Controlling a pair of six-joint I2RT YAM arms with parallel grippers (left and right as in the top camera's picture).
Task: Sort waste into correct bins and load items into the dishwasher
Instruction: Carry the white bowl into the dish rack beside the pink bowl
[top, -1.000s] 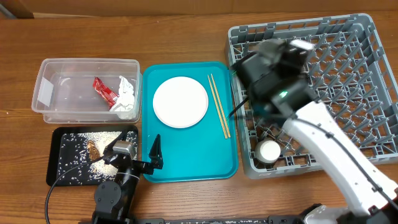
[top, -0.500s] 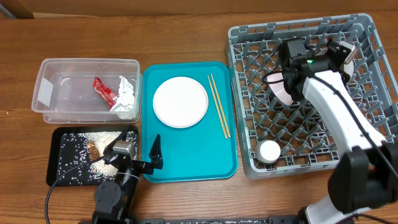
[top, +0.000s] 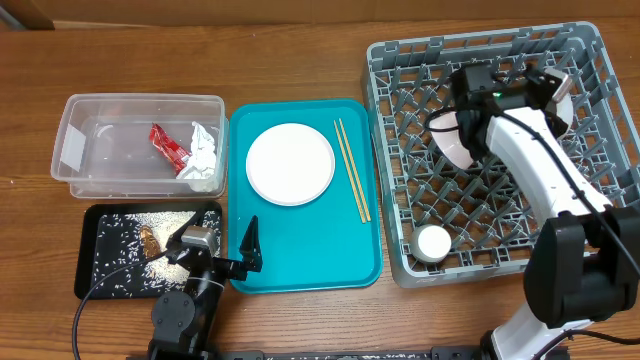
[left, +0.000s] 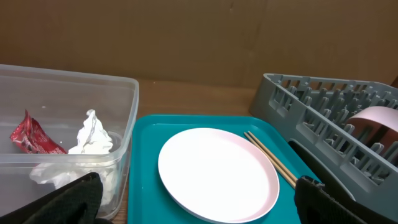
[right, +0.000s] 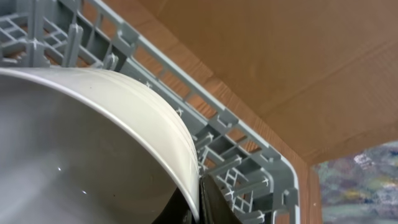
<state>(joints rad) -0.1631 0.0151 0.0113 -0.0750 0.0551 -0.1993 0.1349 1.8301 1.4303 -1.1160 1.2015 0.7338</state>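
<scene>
Your right gripper (right: 198, 208) pinched a pale bowl (right: 93, 143) by its rim in the grey rack (right: 245, 158); left gripper (top: 222, 248) gaped empty beside the teal tray (top: 300, 250).

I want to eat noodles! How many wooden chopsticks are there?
2. Both thin light-wood chopsticks lie side by side on the teal plastic tray, just right of the round white plate. I see no others anywhere.

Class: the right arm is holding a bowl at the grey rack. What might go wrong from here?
1. The right tool pinches the bowl only by its thin rim, so it may slip or swing.
2. Released tilted among the pegs of the rack, it might topple or knock the other bowl.
</scene>
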